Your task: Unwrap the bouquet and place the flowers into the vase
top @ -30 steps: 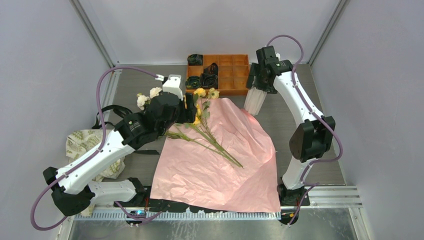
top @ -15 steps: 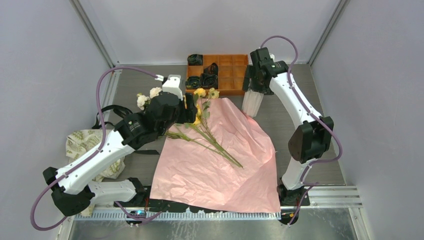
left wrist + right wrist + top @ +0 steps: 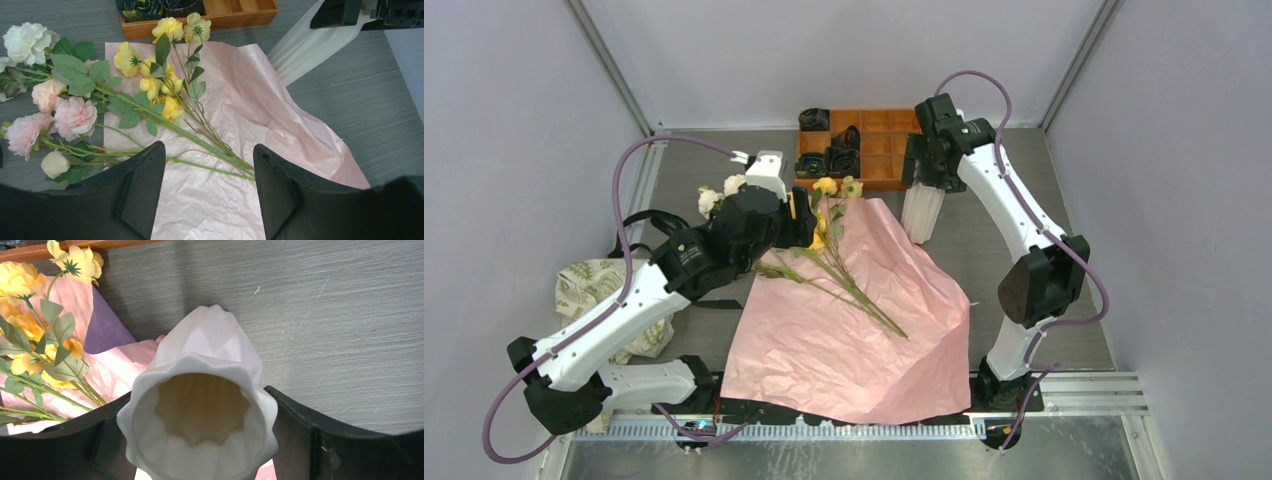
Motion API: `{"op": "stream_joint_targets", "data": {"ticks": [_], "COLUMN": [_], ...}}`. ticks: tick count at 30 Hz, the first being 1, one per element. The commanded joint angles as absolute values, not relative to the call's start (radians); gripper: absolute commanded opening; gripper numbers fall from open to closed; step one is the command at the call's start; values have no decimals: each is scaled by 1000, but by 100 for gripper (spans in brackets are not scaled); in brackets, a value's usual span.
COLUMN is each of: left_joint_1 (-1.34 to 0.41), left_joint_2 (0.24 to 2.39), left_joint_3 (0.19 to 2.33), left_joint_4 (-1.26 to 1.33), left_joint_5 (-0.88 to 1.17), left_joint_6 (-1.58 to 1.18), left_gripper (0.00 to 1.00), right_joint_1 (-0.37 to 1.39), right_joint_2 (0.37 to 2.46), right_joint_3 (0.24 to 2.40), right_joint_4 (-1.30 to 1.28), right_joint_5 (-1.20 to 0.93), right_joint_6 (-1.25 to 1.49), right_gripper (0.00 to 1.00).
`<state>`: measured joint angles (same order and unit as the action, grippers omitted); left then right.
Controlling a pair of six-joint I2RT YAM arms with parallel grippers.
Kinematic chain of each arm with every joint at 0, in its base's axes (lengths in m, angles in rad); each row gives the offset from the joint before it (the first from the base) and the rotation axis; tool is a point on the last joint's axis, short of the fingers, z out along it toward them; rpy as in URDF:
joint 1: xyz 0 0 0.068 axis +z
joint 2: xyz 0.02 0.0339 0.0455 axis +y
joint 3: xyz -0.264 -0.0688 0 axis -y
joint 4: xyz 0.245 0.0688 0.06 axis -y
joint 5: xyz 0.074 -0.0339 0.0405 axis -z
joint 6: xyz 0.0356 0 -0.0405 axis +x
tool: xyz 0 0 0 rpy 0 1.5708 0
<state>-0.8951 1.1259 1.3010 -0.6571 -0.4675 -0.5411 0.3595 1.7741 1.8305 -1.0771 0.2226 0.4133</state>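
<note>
Centre of my overhead view: the pink paper [image 3: 854, 330] lies spread out. At its upper right edge, my right gripper [image 3: 921, 175] clasps the tilted vase [image 3: 922, 210] by the neck. Upper left, the flowers [image 3: 150, 95] lie loose, with their heads under my left gripper [image 3: 207, 190], whose jaws stand wide and empty.

3 cams: 1 fixed overhead, 2 wrist-mounted.
Top cam looks down from near edge on whole table [image 3: 1074, 250]. L wrist cam close over flowers [image 3: 150, 95] + pink paper [image 3: 280, 125]; R wrist cam v. close, into vase [image 3: 210, 335] mouth. All share flowers + paper.
</note>
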Motion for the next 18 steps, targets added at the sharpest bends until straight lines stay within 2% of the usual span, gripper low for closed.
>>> {"op": "stream_joint_targets", "data": {"ticks": [1, 5, 10, 15, 18], "left_joint_1": [-890, -890, -890, -890, -890], "left_joint_2": [1089, 1088, 1086, 1085, 1083], "left_joint_3": [1296, 1287, 1279, 1276, 1275], "left_joint_4": [-638, -635, -632, -629, -629], "left_joint_5": [-483, -484, -480, -480, -483], "left_joint_6": [-542, -544, -546, -547, -548], "left_gripper": [66, 66, 66, 66, 66], "right_joint_1": [378, 401, 416, 414, 409], "right_joint_2": [1726, 1720, 1713, 1735, 1740], "right_joint_3": [1871, 1840, 1802, 1835, 1835], "right_joint_4": [-1028, -1014, -988, -982, -979], "right_joint_5": [235, 290, 409, 556, 567], "right_joint_6": [404, 398, 382, 344, 345], "right_gripper": [77, 74, 61, 62, 65]}}
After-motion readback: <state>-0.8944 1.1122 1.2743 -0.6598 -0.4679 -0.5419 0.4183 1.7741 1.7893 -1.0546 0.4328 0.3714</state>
